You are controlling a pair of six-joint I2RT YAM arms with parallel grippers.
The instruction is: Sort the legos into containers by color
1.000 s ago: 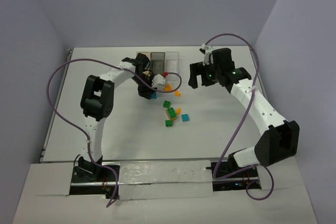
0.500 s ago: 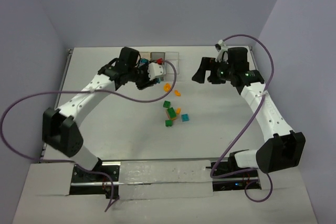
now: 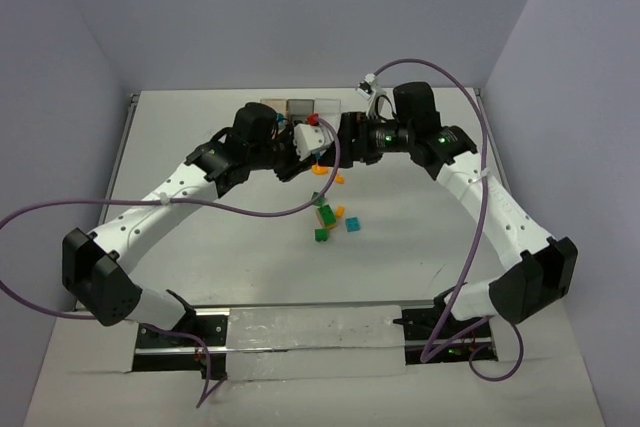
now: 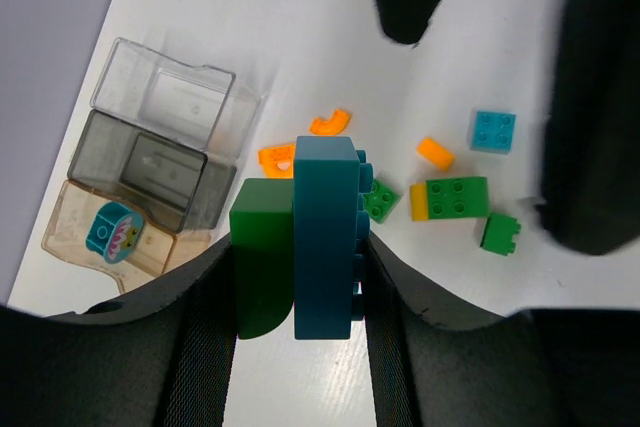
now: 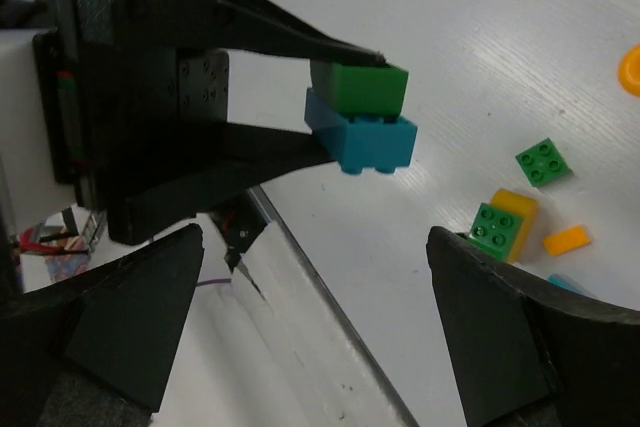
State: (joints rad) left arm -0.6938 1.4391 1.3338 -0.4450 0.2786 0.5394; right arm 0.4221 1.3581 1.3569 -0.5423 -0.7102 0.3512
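Observation:
My left gripper (image 4: 300, 282) is shut on a green brick (image 4: 262, 247) joined to a teal-blue brick (image 4: 325, 237), held above the table. The pair also shows in the right wrist view (image 5: 362, 115). My right gripper (image 5: 330, 337) is open and empty, facing the left gripper (image 3: 303, 150) closely from the right (image 3: 345, 139). The containers stand at the back: clear (image 4: 165, 97), smoky grey (image 4: 150, 169), and orange-tinted (image 4: 75, 222) holding a teal piece (image 4: 108, 230). Loose legos lie in a cluster (image 3: 326, 215): green (image 4: 500, 232), teal (image 4: 494, 131), orange (image 4: 433, 152).
A green-and-yellow stacked brick (image 4: 450, 197) lies in the cluster; an orange arch piece (image 4: 330, 123) and another orange piece (image 4: 277, 157) lie between the containers and the cluster. Purple cables loop over both arms. Grey walls close the table at the back and sides.
My left gripper rose from the table with the bricks and shifted right. My right gripper swung left from the back right until it faces the left gripper.

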